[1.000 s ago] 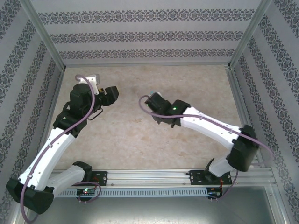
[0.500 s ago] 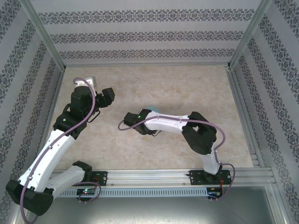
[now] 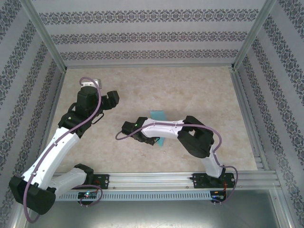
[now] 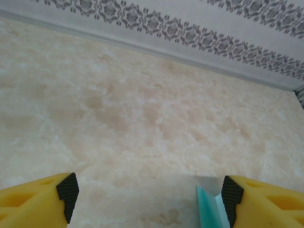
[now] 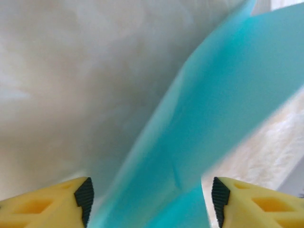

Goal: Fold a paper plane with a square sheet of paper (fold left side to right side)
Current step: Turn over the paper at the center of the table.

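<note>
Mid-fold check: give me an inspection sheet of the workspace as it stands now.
Surface: beige marbled tabletop, no marks seen.
Job's things: thin light turquoise-blue paper sheet, mid-table, partly under the white right arm; creased, exact shape unclear.
Clutter: nothing seen.
Grippers: left tool open, hovering over the tabletop; right tool open, paper between its fingers, not clamped.
Cables: purple cables trailing in loose loops.
Surroundings: patterned wall panels, aluminium frame posts.
</note>
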Controlling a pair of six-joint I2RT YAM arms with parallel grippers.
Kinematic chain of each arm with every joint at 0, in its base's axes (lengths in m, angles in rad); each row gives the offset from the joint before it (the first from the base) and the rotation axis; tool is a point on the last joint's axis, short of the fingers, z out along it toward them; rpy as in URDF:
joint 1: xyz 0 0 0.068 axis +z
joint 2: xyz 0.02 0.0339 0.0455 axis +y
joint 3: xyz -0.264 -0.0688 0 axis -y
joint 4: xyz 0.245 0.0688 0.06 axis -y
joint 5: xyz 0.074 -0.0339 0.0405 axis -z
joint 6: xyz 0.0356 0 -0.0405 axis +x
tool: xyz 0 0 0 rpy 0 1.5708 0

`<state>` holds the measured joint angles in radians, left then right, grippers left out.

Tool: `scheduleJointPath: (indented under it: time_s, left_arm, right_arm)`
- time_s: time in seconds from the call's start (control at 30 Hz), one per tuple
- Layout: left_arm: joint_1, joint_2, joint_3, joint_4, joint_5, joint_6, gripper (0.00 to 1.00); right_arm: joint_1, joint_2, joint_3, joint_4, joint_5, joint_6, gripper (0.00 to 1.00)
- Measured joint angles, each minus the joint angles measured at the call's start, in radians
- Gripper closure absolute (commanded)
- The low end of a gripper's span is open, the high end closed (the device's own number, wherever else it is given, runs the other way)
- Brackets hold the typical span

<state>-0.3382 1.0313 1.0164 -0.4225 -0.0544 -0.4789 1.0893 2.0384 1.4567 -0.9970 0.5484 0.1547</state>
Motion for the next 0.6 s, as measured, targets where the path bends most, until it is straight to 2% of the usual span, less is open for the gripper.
scheduleJointPath:
  time_s: [0.2,0.37,0.47,0.6]
  left_arm:
    - [0.006,0.091,-0.003,0.008,0.083,-0.043,0.16]
    - [0.007,0.165,-0.042,0.079,0.206,-0.078,0.18]
    - [0.006,0.234,-0.067,0.138,0.314,-0.103,0.22]
    - [-0.005,0.359,-0.081,0.229,0.454,-0.144,0.25]
  right_arm:
    - [0.000,-0.264,-0.141,0.104,-0.171,0.021,0.12]
    - [-0.033,-0.505,-0.292,0.215,-0.268,0.060,0.09]
    - [-0.124,-0.640,-0.397,0.293,-0.325,0.092,0.03]
    - [-0.302,-0.840,-0.555,0.425,-0.425,0.154,0.02]
